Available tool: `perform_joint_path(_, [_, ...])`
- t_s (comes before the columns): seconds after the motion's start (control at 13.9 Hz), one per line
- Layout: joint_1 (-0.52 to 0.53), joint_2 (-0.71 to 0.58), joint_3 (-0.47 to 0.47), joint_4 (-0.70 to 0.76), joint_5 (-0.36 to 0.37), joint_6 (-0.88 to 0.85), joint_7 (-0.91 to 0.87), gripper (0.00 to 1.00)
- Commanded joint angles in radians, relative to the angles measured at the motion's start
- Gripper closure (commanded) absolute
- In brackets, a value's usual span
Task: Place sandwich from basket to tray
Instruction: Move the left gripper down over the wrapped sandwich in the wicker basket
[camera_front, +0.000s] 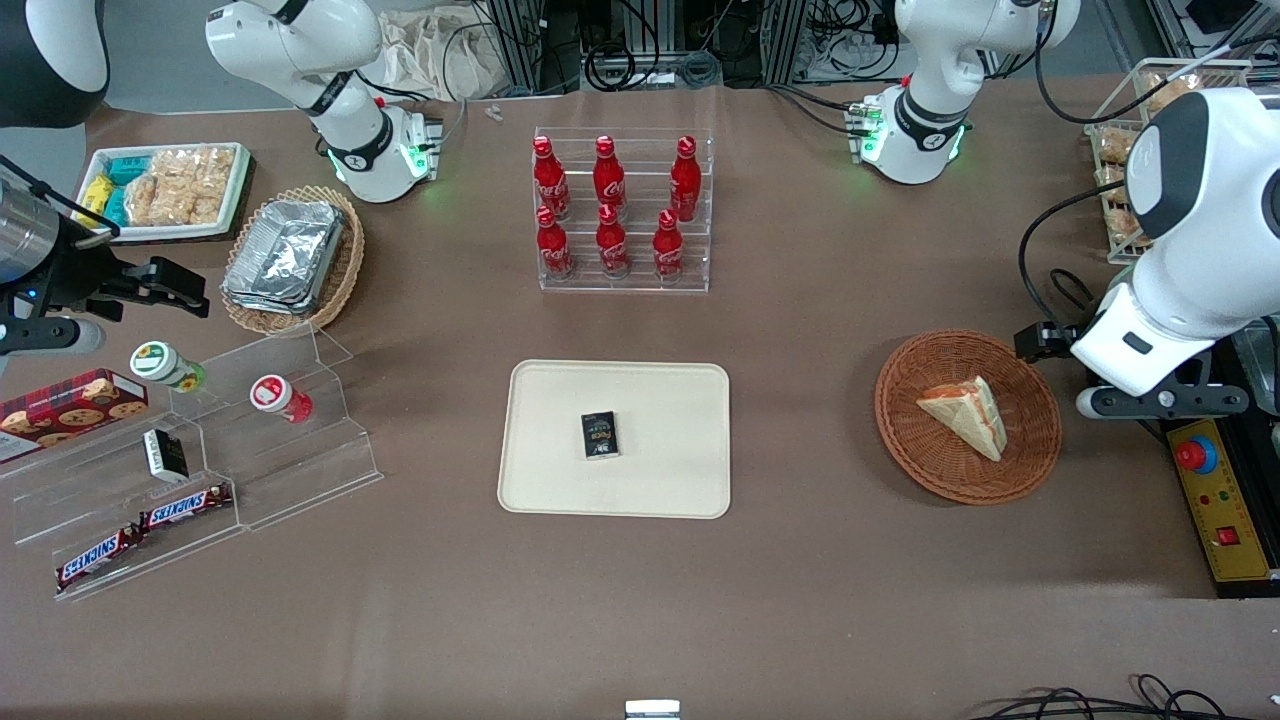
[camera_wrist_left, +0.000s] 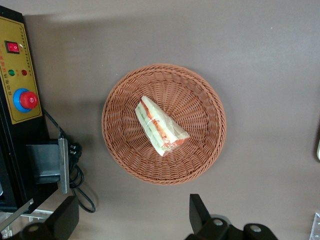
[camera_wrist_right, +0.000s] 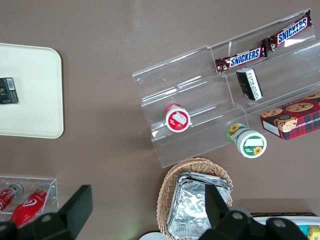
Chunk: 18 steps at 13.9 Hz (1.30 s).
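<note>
**Operator:** Brown matting covers the whole table. Where are the task items?

**Technician:** In the front view, the sandwich lies in the round reddish-brown basket at the right of the frame, resting on one flat face, its red and green filling edge showing in the wrist view. The cream tray sits at the frame's centre, well apart from the basket. A small dark packet already lies near the tray's middle, so bare tray surface remains on either side of it.

**Operator:** Gripper status?

**Technician:** The left arm's gripper hangs above the table just beside the basket; it is not touching basket or sandwich. Its two fingers stand wide apart with nothing between them. The camera looks straight down on the basket, which suggests an approach posture chosen to line up a descent onto the wedge.

**Operator:** Task progress?

**Technician:** Judged as the opening stage: the sandwich is not yet grasped. The next move likely calls for centring over the wedge and closing across its thickness. Bread is soft; excess squeeze could deform it.

**Operator:** Obstructions?

**Technician:** The cola bottle rack stands farther from the front camera than the tray, away from the direct path between basket and tray.
</note>
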Motion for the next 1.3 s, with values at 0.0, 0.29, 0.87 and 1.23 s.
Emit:
perform_joint_path(0.0, [-0.004,0.021,0.011,0.030,-0.044,-0.007,-0.020,0.01])
perform_joint_path(0.29, [0.039,0.033,0.011,0.032,-0.088,0.016,-0.153,0.01])
perform_joint_path(0.87, [0.051,0.008,0.011,-0.303,-0.085,0.344,-0.638,0.01])
perform_joint_path(1.23, [0.050,0.005,0.011,-0.510,-0.082,0.568,-0.787,0.01])
